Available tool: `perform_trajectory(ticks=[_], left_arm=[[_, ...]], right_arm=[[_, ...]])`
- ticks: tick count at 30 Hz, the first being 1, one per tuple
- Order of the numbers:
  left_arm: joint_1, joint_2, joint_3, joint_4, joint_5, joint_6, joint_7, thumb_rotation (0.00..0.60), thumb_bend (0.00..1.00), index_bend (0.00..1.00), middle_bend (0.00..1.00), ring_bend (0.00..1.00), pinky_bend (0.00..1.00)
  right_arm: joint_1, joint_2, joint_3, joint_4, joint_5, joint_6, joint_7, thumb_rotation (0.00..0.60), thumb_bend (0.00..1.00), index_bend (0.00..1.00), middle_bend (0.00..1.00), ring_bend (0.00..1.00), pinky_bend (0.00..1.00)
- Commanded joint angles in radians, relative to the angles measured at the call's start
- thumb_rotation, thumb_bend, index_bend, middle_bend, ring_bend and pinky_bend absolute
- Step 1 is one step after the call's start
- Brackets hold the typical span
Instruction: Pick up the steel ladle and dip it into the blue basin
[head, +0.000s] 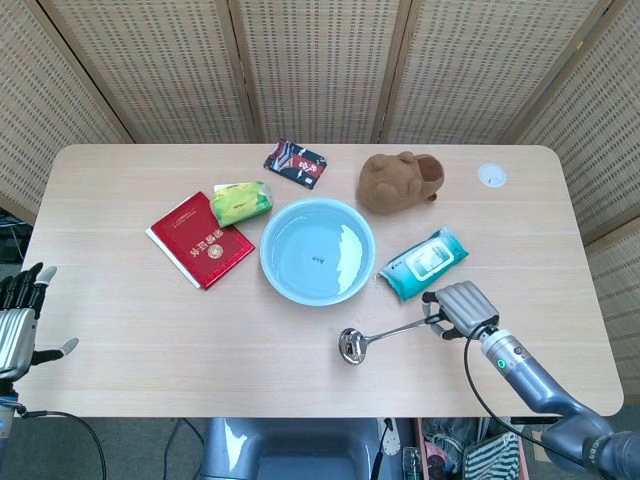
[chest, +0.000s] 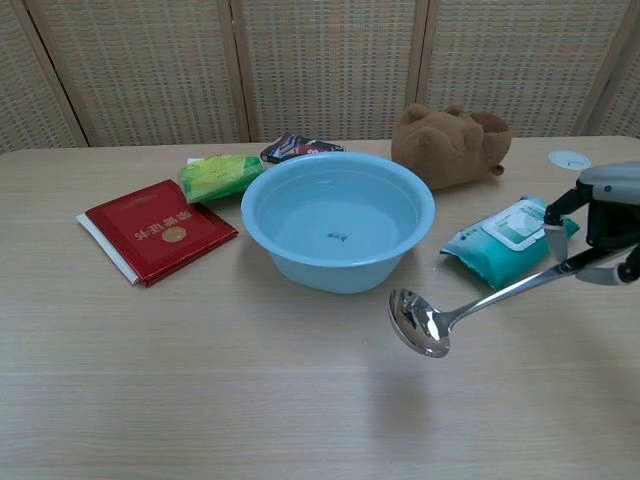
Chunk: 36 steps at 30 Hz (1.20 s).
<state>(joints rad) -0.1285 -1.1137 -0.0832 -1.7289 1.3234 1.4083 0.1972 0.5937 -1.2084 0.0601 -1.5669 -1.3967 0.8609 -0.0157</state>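
Observation:
My right hand (head: 463, 308) (chest: 606, 221) grips the handle end of the steel ladle (head: 378, 336) (chest: 470, 306) and holds it in the air above the table, bowl end pointing left and tilted down. The ladle's bowl hangs a little in front of and to the right of the blue basin (head: 318, 250) (chest: 338, 220), which stands at the table's middle with water in it. My left hand (head: 20, 320) hangs off the table's left edge, fingers spread, holding nothing.
A teal wipes pack (head: 424, 262) (chest: 511, 238) lies just beside my right hand. A brown plush toy (head: 400, 181) sits behind the basin, a red booklet (head: 200, 239) and a green packet (head: 241, 201) to its left, a dark snack packet (head: 296, 162) at the back, a white disc (head: 491, 175) far right.

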Motion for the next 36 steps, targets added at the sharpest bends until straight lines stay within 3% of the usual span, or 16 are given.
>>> perform_trajectory(ticks=[1, 10, 14, 19, 26, 30, 36], left_arm=[[-0.002, 0.0, 0.0, 0.0, -0.001, -0.003, 0.001, 0.6, 0.0, 0.0, 0.0, 0.0, 0.0], [-0.007, 0.001, -0.001, 0.001, -0.006, -0.01, -0.002, 0.6, 0.0, 0.0, 0.0, 0.0, 0.0], [-0.01, 0.002, -0.005, 0.003, -0.016, -0.018, -0.005, 0.6, 0.0, 0.0, 0.0, 0.0, 0.0], [-0.013, 0.0, -0.003, 0.003, -0.017, -0.022, 0.0, 0.6, 0.0, 0.0, 0.0, 0.0, 0.0], [-0.016, -0.002, -0.005, 0.007, -0.024, -0.026, -0.001, 0.6, 0.0, 0.0, 0.0, 0.0, 0.0], [-0.02, 0.0, -0.01, 0.01, -0.041, -0.039, -0.008, 0.6, 0.0, 0.0, 0.0, 0.0, 0.0], [-0.026, 0.004, -0.014, 0.014, -0.06, -0.058, -0.021, 0.6, 0.0, 0.0, 0.0, 0.0, 0.0]], right_arm=[[0.008, 0.047, 0.019, -0.052, 0.008, 0.007, -0.005, 0.6, 0.83, 0.72, 0.98, 0.96, 1.0], [0.116, 0.16, 0.124, -0.182, 0.198, -0.069, -0.177, 0.6, 0.83, 0.72, 0.98, 0.96, 1.0], [0.225, 0.183, 0.184, -0.214, 0.384, -0.111, -0.31, 0.6, 0.83, 0.72, 0.98, 0.96, 1.0], [0.352, 0.147, 0.189, -0.187, 0.6, -0.108, -0.478, 0.6, 0.83, 0.72, 0.98, 0.96, 1.0], [0.535, 0.032, 0.156, -0.098, 0.88, -0.031, -0.712, 0.6, 0.83, 0.72, 0.98, 0.96, 1.0], [0.652, -0.117, 0.127, 0.037, 1.035, 0.09, -0.887, 0.6, 0.84, 0.72, 0.98, 0.96, 1.0], [0.701, -0.322, 0.103, 0.25, 1.088, 0.191, -1.007, 0.6, 0.84, 0.72, 0.98, 0.96, 1.0]])
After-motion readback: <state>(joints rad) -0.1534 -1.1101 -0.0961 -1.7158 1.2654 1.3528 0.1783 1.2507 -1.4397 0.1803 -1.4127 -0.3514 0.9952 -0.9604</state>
